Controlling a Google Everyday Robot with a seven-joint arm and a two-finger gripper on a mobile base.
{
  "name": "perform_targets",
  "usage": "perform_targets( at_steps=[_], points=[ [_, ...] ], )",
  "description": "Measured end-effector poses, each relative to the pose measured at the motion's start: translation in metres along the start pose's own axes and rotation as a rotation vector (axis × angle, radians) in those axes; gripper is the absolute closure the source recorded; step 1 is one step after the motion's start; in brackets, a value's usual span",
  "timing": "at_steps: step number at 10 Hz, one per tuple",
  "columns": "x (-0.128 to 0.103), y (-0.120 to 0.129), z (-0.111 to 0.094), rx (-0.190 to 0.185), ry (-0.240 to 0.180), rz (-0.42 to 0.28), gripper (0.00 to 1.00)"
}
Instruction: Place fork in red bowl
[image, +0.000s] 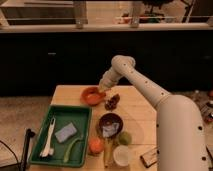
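Note:
The red bowl (91, 95), small, shallow and orange-red, sits at the far end of the wooden table (135, 112). My gripper (103, 89) hangs at the bowl's right rim, at the end of the white arm (145, 87) that reaches in from the right. A small pale piece shows at the gripper's tip over the rim. I cannot tell whether it is the fork. No fork shows plainly anywhere else.
A green tray (37, 150) at front left holds a white utensil (49, 137), a blue sponge (66, 132) and a green piece (72, 147). A brown-maroon bowl (110, 120), a dark red cluster (112, 102), a green fruit (125, 138), an orange (96, 145) and a white cup (121, 155) stand nearby.

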Motion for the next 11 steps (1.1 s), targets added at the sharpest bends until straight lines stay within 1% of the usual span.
perform_targets(
  at_steps=[2,4,7,8,9,11],
  points=[
    [-0.001,-0.004,0.004,-0.007,0.003,-0.004,0.96],
    [-0.01,-0.01,0.011,-0.017,0.003,-0.019,0.96],
    [-0.015,-0.013,0.017,-0.027,0.013,-0.027,0.96],
    [-0.018,-0.015,0.02,-0.029,0.016,-0.028,0.94],
    [-0.021,-0.018,0.023,-0.032,0.019,-0.02,0.86],
    [-0.018,-0.02,0.025,-0.036,0.026,0.0,0.65]
  ],
)
